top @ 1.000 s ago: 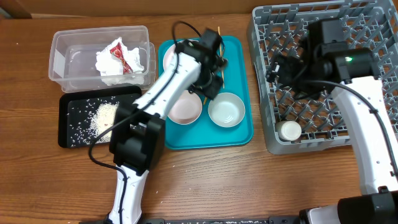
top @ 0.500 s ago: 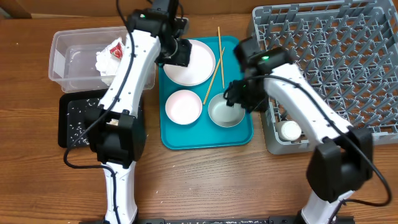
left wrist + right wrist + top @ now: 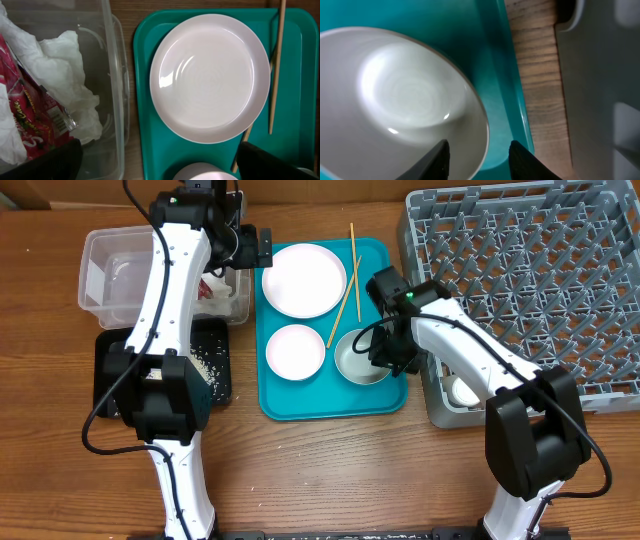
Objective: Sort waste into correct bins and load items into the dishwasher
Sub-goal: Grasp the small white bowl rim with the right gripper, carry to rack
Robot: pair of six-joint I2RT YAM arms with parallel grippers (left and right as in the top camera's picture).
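- The clear tub [image 3: 100, 280] stands at the far left of the table [image 3: 400, 480]. In it lie a crumpled white napkin [image 3: 65, 55] and a red-and-silver wrapper [image 3: 30, 130], touching each other.
- The black tray [image 3: 108, 355] sits just in front of the tub. Loose rice grains [image 3: 210, 365] are scattered on it, and the left arm hides part of it.
- The teal tray [image 3: 335, 400] lies between the tub and the dish rack [image 3: 540, 280].
  - A pale pink plate [image 3: 303, 280] sits at its far end.
  - Two wooden chopsticks [image 3: 351, 260] lie just right of the plate.
  - A left bowl [image 3: 296, 350] and a right bowl [image 3: 405, 95] sit side by side at the near end.
- The grey dish rack fills the right side. A small white cup [image 3: 462, 391] stands in its near left corner.
- The left gripper [image 3: 252, 248] hangs over the gap between the tub and the teal tray. Its fingers [image 3: 280, 162] are spread wide and neither hold nor touch anything.
- The right gripper [image 3: 479, 160] is down at the right bowl, at the side nearest the rack. Its fingers [image 3: 440, 160] are partly open and straddle the rim, one inside the bowl and one outside. A sliver of space shows on each side, so they are not clamped.
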